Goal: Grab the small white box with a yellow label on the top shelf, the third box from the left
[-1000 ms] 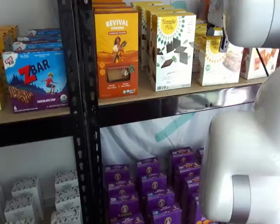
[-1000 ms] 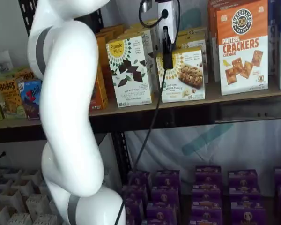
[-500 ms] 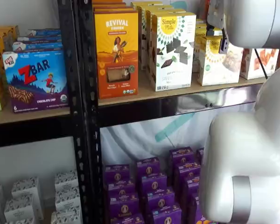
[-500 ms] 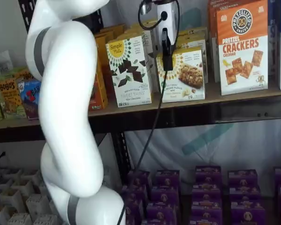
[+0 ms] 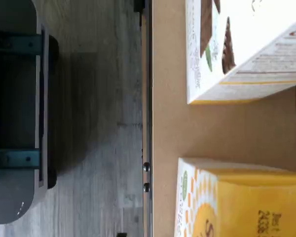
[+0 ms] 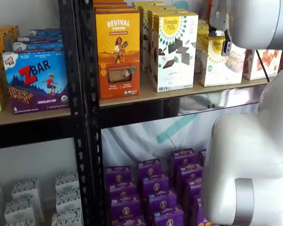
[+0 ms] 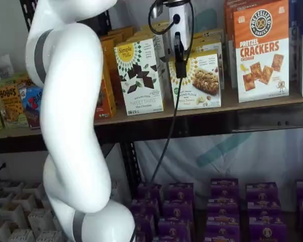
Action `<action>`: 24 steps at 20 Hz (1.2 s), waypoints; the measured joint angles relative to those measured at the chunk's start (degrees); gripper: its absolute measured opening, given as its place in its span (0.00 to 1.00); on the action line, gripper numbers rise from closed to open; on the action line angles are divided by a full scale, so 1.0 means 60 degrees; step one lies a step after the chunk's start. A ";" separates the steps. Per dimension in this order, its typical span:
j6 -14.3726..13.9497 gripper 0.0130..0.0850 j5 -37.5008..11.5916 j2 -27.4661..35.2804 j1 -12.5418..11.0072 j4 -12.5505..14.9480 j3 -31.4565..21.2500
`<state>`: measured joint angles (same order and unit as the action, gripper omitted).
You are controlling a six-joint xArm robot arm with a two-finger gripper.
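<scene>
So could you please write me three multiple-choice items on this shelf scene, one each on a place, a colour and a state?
1. The small white box stands on:
A. the top shelf
B. the floor
C. the purple boxes

2. The Pretzel Crackers carton is mostly:
A. green
B. orange
C. black

3. The small white box is:
A. lying flat
B. lifted off the board
C. upright on the board

Answers:
1 A, its base rests on the tan board.
2 B, its front is orange.
3 C, it stands beside the Sweet Thins carton.
</scene>
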<state>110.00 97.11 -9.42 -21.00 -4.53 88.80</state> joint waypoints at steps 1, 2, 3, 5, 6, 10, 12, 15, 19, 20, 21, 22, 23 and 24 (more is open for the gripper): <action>0.0001 1.00 0.0006 -0.0003 -0.0005 -0.0013 -0.0004; 0.0005 0.94 0.0006 -0.0013 -0.0013 -0.0028 -0.0016; 0.0013 0.89 0.0003 -0.0024 -0.0026 -0.0056 -0.0026; 0.0032 0.83 0.0001 -0.0035 -0.0052 -0.0107 -0.0032; 0.0040 0.78 0.0012 -0.0036 -0.0066 -0.0134 -0.0025; 0.0059 0.67 0.0051 -0.0041 -0.0095 -0.0185 0.0002; 0.0061 0.67 0.0078 -0.0040 -0.0100 -0.0187 0.0022; 0.0074 0.56 0.0071 -0.0060 -0.0119 -0.0217 0.0009; 0.0091 0.50 0.0043 -0.0102 -0.0138 -0.0235 -0.0026; 0.0095 0.50 0.0048 -0.0111 -0.0145 -0.0246 -0.0029; 0.0097 0.50 0.0053 -0.0124 -0.0150 -0.0257 -0.0036; 0.0098 0.44 0.0061 -0.0140 -0.0152 -0.0267 -0.0045; 0.0098 0.44 0.0064 -0.0150 -0.0153 -0.0270 -0.0053; 0.0097 0.39 0.0070 -0.0164 -0.0153 -0.0271 -0.0063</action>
<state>110.59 97.52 -10.40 -21.92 -6.15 88.43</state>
